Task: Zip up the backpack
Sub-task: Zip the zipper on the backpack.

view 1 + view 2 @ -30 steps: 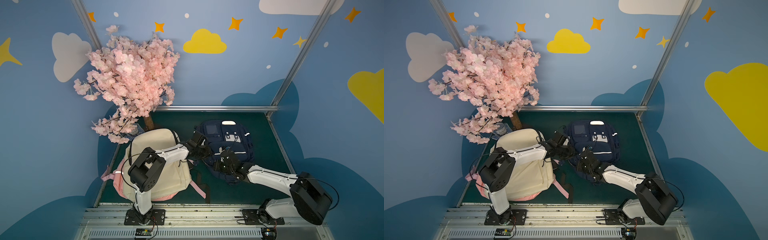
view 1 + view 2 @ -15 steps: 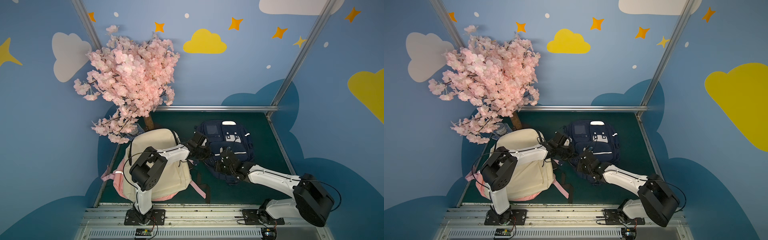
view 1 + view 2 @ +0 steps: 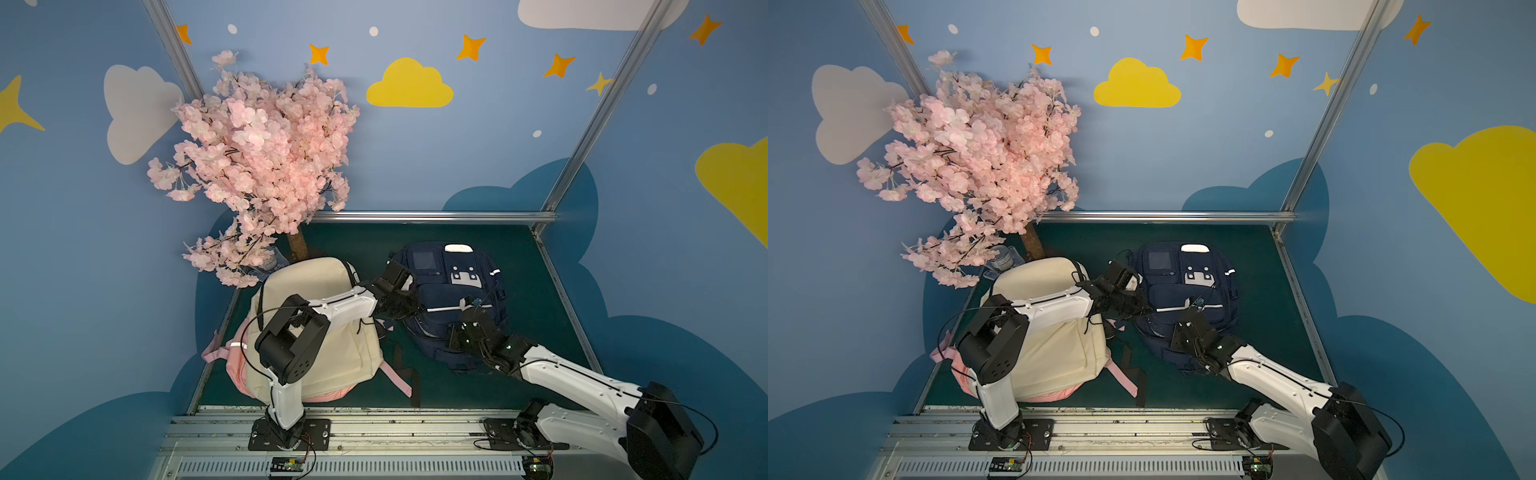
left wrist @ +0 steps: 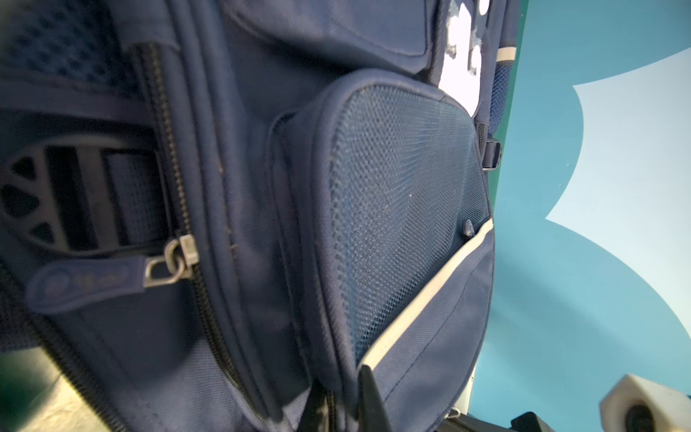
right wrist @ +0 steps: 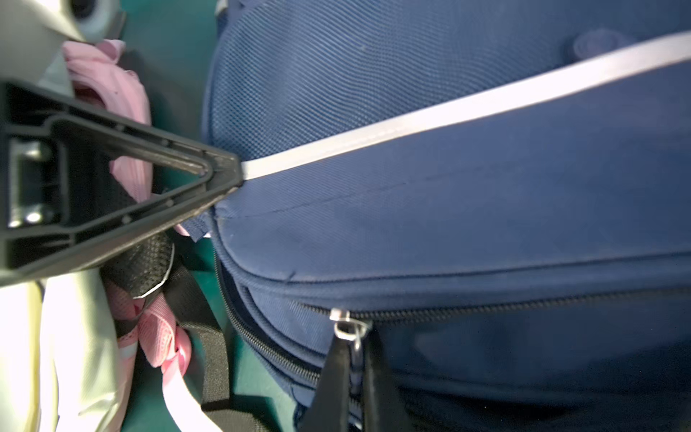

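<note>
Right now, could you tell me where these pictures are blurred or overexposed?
Both top views: evenly lit, sharp on the navy backpack. Left wrist: mesh pocket crisp, zipper tab soft, white patch blown out. Right wrist: cream backpack overexposed, zipper pull slightly soft.

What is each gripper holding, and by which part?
Left gripper pinches the navy backpack at its pocket edge; right gripper clamps the zipper pull.
</note>
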